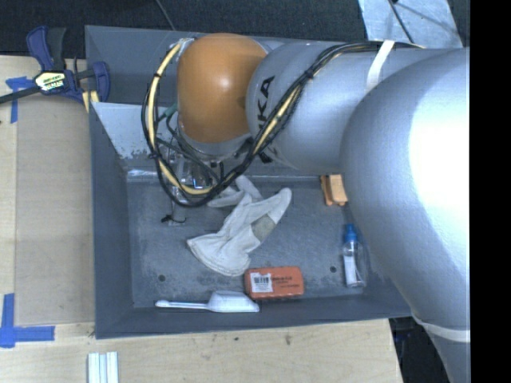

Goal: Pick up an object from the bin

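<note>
One arm [359, 118] is stretched in from three o'clock. Its gripper [185, 191] is lowered at the bin's [112, 238] ten o'clock beside a white cloth [239, 234]; whether it is apart or together cannot be told.

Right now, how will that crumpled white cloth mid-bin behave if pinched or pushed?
Probably floppy: the white cloth lies crumpled in folds, so it would likely drape from a pinch. Likely light, unlikely to roll. Pushed, it may bunch rather than slide.
</note>
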